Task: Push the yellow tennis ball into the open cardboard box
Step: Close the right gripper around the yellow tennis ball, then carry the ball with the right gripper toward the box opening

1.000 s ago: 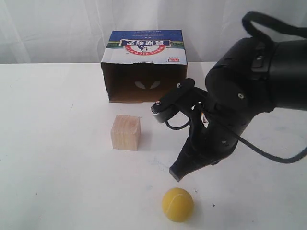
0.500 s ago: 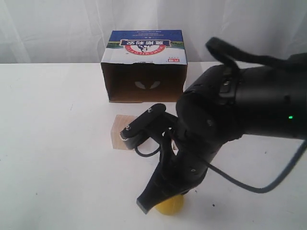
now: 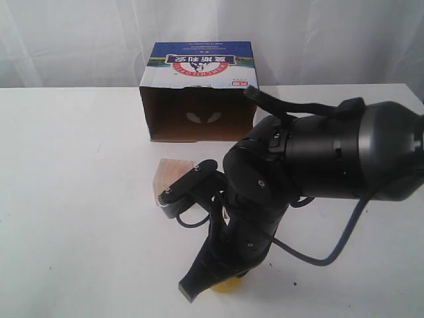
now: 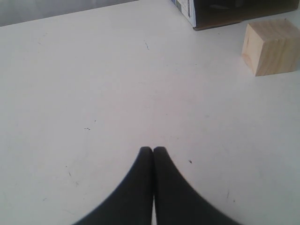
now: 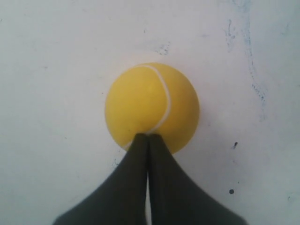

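The yellow tennis ball lies on the white table, its pale seam facing up. My right gripper is shut, with nothing between its fingers, and its tips overlap the ball's edge. In the exterior view the right arm covers most of the ball, and the right gripper points down at the table's front. The open cardboard box stands at the back, its dark opening facing forward. My left gripper is shut over bare table, far from the ball; the box corner shows in its view.
A pale wooden cube sits between the ball and the box opening, partly hidden by the right arm; the left wrist view shows the cube too. A white curtain hangs behind the table.
The right arm swung forward and leftward, dropping low over the ball. It now hides most of the ball and part of the cube. The box and cube stayed put.
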### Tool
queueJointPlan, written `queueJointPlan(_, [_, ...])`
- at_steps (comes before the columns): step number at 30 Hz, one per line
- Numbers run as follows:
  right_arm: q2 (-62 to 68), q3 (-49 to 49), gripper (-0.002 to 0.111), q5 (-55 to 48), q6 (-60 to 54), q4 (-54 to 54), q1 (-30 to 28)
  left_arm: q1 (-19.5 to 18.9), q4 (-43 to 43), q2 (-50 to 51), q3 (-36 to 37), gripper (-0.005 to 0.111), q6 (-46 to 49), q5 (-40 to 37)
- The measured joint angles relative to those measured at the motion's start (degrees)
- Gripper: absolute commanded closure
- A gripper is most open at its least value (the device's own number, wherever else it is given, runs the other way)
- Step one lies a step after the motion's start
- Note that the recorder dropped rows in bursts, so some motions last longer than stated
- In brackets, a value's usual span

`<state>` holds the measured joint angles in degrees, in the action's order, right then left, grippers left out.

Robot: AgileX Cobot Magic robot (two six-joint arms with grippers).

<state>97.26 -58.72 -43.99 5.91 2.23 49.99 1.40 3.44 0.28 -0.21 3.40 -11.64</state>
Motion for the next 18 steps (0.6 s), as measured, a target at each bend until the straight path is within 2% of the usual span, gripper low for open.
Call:
queueJointPlan(10, [0.00, 0.57, 0.108, -1.40, 0.01, 2.32, -1.11, 0.00, 0.00, 0.00, 0.00, 0.107, 0.00, 0.00])
queueJointPlan(18, [-0.13, 1.92, 0.108, -2.66, 0.01, 9.50, -8.32, 0.00, 0.00, 0.00, 0.00, 0.107, 0.00, 0.00])
